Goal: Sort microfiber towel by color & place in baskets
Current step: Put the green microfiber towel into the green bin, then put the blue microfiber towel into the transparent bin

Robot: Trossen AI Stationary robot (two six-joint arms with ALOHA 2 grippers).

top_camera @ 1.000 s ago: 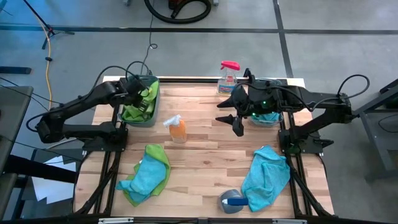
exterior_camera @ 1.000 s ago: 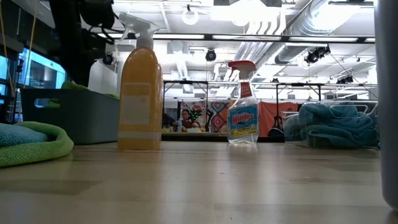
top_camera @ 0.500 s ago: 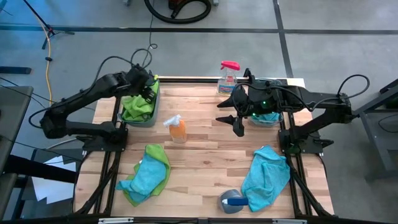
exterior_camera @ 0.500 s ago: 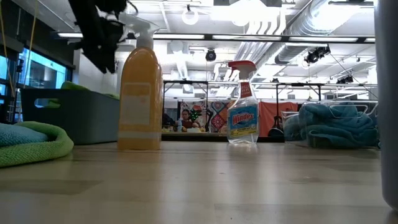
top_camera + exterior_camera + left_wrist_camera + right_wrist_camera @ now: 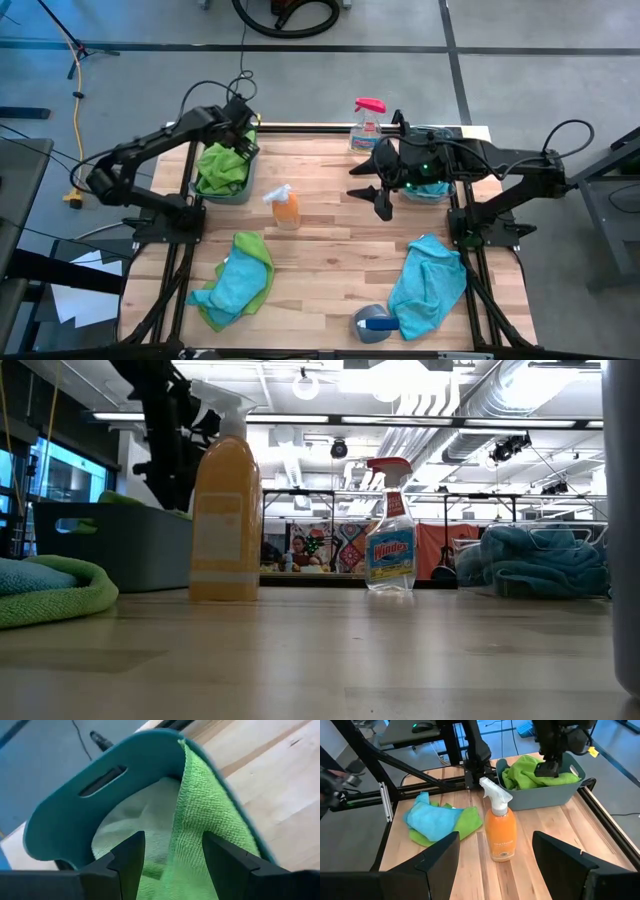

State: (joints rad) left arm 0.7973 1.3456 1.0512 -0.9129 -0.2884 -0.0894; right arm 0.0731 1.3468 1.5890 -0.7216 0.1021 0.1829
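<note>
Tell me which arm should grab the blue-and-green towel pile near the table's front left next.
Left, probably. Its open tool hangs empty above the opaque teal plastic basket, on the same side as that blue-and-green microfiber towel pile. The right tool hovers mid-table, farther across.

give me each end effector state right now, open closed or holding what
Left end effector: open, empty, above the bright green microfiber towel in the opaque dark teal plastic tub.
Right end effector: open, empty, hovering mid-table.
</note>
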